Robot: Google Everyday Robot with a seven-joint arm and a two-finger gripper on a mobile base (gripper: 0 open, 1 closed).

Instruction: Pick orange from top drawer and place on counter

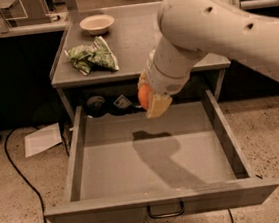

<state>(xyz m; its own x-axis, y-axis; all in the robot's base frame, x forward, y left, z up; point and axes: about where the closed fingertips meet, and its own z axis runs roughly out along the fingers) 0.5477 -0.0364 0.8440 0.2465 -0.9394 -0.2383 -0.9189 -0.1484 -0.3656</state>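
Note:
The orange (144,97) is held in my gripper (151,99), shut on it, lifted well above the floor of the open top drawer (150,157), near the counter's front edge. Only the orange's left side shows; a pale fingertip (159,106) covers the rest. The arm's shadow falls on the drawer floor. The grey counter (132,44) lies just behind and above the gripper. The drawer's dark loop handle (166,211) is at the front panel.
A beige bowl (97,23) stands at the counter's back left. A green-and-white snack bag (92,57) lies on its left half. Dark objects (103,105) sit in the cabinet behind the drawer. A paper (41,140) and a cable (21,177) lie on the floor at left.

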